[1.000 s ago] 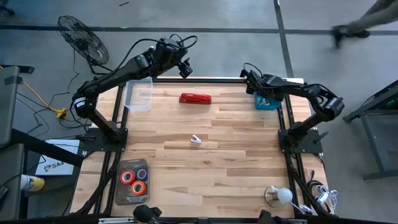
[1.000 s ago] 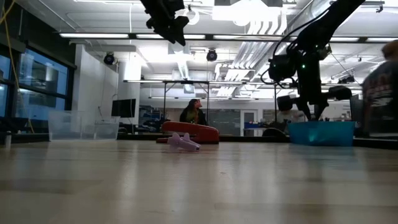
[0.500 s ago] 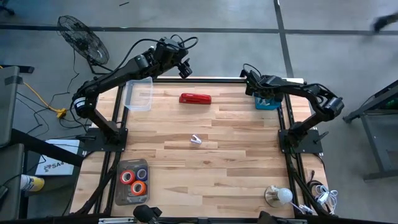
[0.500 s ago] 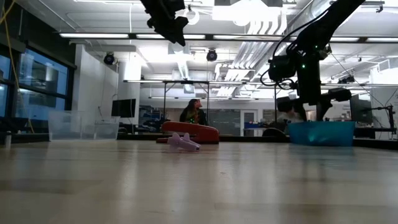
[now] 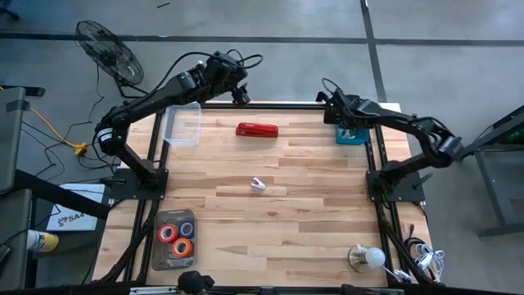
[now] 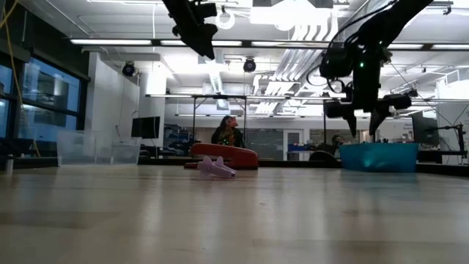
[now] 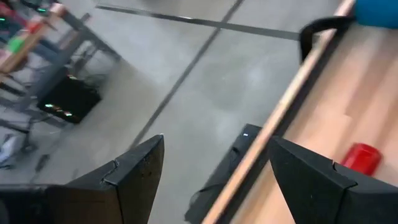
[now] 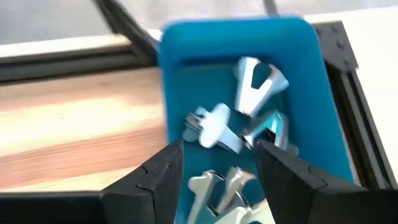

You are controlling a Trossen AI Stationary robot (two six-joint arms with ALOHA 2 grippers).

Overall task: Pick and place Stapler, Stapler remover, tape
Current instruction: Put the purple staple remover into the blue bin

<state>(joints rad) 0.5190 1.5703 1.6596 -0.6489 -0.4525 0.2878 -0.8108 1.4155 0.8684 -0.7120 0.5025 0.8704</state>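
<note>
The red stapler (image 5: 257,129) lies flat on the wooden table near its far edge, also visible in the low view (image 6: 223,155). A small pale stapler remover (image 5: 258,184) rests at mid-table. Tape rolls (image 5: 175,235) sit in a dark tray at the near left. My right gripper (image 8: 217,180) hangs open just above the blue bin (image 8: 180,74), which holds several stapler removers (image 8: 258,84); nothing is between its fingers. My left gripper (image 7: 214,180) is open and raised beyond the table's far edge (image 5: 237,90).
A clear plastic container (image 5: 182,124) stands at the far left corner. The blue bin (image 5: 352,133) is at the far right corner beside the frame. A small lamp (image 5: 366,258) sits near the right front. Bare wood lies between the stapler and the tape tray.
My right gripper has risen out of the blue bin and opened its fingers; it now hangs just above the bin's rim. The stapler and the loose stapler remover have stayed in place.
</note>
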